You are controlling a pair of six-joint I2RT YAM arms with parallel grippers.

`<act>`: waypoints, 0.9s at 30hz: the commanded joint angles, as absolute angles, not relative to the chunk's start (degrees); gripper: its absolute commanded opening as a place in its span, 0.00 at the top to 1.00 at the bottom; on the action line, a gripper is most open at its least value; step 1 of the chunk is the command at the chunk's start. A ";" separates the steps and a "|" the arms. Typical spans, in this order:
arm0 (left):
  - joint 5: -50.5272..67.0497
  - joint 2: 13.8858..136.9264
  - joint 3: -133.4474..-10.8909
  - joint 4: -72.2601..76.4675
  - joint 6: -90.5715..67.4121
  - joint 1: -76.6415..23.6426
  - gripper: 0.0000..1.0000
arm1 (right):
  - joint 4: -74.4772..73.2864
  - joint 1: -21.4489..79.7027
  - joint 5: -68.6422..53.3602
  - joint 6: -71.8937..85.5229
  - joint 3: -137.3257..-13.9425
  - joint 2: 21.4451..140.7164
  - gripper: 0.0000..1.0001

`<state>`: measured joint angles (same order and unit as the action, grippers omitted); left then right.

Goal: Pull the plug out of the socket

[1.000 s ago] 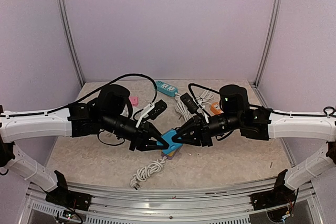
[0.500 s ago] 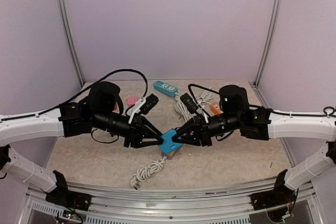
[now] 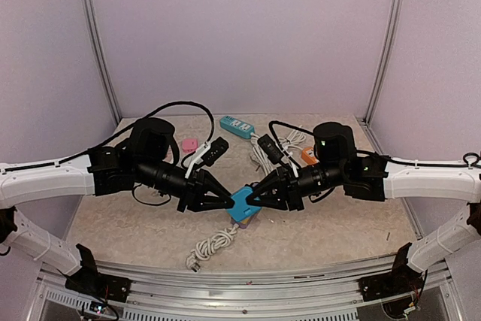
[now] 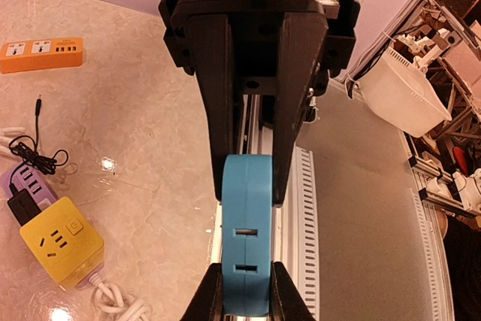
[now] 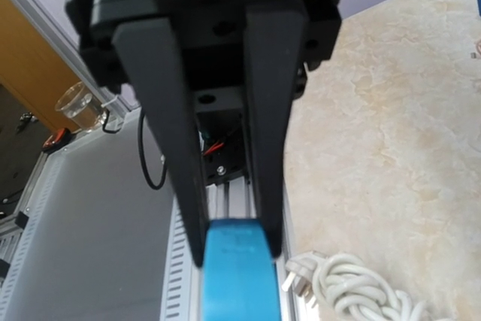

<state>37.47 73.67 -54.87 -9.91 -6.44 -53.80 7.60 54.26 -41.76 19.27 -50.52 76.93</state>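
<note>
Clamped from both ends, right between the two gripper tips: a blue block (image 4: 246,261), smooth plastic with rounded corners. Two short slots down its narrow face, with a faint line across between them.

Pinched at one end by the left gripper (image 3: 228,202), jaws narrow, only the very tips of its fingers (image 4: 207,302) showing at the bottom of its own wrist view. Gripped at the opposite end by the right gripper (image 3: 251,199), jaws just as narrow, long black fingers (image 4: 218,110) straddling the blue edge. Arms nose to nose in the overhead view.

On the table just beneath the meeting tips: a yellow cube socket (image 4: 60,240) against a purple strip (image 4: 26,186), with a white cable (image 3: 214,244) coiled a little nearer the arm bases. Well behind the right gripper, an orange power strip (image 4: 41,56).

Hard to tell which part of the block is plug and which socket. End faces hidden behind the fingers. Lower part of the block cut off by the frame edge in the right wrist view, that gripper's own fingertips out of frame there. Only its ends covered from overhead by both grippers.
</note>
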 commanded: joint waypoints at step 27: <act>25.19 70.25 -50.29 4.98 -22.16 -48.43 1.00 | 21.13 52.42 -27.78 40.08 -44.44 76.30 0.33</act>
